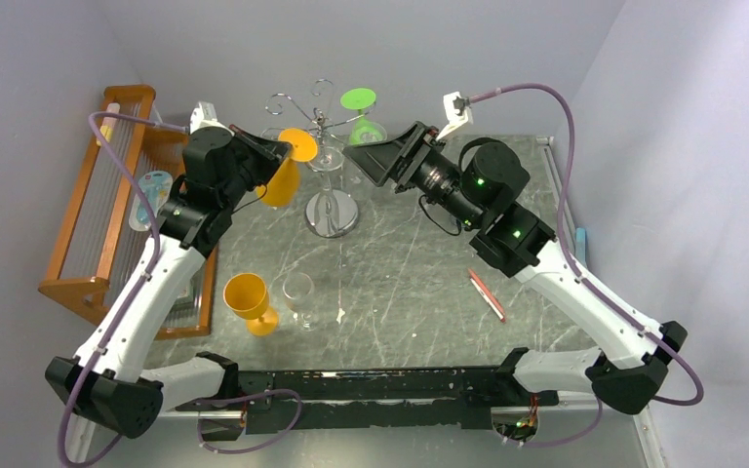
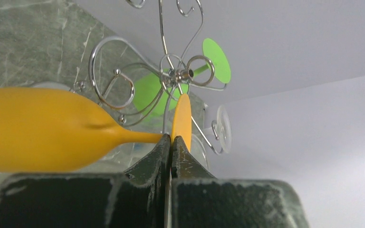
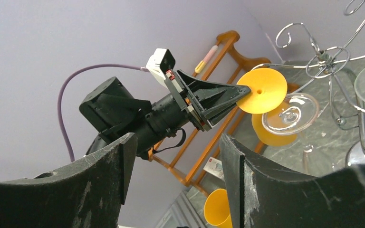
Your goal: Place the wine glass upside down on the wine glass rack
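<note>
My left gripper [image 1: 285, 149] is shut on the stem of an orange wine glass [image 1: 283, 180], right by its round foot [image 1: 299, 144]. The glass is held in the air with its bowl down and left, next to the chrome wine glass rack [image 1: 324, 122]. In the left wrist view the jaws [image 2: 171, 141] pinch the stem, the bowl [image 2: 38, 128] is to the left, and the rack's wire arms [image 2: 178, 73] are just behind the foot. A green glass [image 1: 361, 112] and a clear glass [image 1: 330, 156] hang on the rack. My right gripper [image 1: 359, 161] is open and empty on the rack's right side.
A second orange glass [image 1: 250, 300] and a clear glass [image 1: 299, 295] stand upright on the near table. An orange-brown wooden slatted rack [image 1: 98, 205] is at the left. A red pen [image 1: 488, 295] lies at the right. The rack's shiny disc base [image 1: 332, 214] is mid-table.
</note>
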`<state>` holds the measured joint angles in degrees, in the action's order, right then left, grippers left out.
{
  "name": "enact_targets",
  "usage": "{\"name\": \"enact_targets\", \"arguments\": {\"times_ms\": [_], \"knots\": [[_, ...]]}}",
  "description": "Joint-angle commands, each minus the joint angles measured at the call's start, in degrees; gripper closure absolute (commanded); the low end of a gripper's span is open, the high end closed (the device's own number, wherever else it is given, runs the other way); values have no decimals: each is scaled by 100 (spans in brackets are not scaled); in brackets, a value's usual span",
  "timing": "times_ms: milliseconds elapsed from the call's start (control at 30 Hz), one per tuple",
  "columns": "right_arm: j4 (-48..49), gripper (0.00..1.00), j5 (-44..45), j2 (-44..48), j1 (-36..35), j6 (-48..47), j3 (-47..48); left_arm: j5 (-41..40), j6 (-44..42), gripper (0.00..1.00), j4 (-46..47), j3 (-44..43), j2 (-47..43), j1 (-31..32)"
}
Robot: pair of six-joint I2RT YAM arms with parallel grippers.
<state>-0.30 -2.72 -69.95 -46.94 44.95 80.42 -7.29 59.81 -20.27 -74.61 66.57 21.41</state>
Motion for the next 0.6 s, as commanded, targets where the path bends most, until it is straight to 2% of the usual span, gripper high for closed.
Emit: {"name": "enact_targets", "arguments": {"times_ms": [0,267,433,567], "knots": [[102,32,259,163,27,-252,-92,-307,31,95,644,-211,147,-62],[67,33,483,283,27,-323,-153,-462,183,95,1166,-213,465,-336],[71,33,582,356,27,-343,-200,-658,38,95,1171,-300,515,-521],[82,33,604,351,27,-350,-202,-518,-9,95,1221,-275,539,-723]]}}
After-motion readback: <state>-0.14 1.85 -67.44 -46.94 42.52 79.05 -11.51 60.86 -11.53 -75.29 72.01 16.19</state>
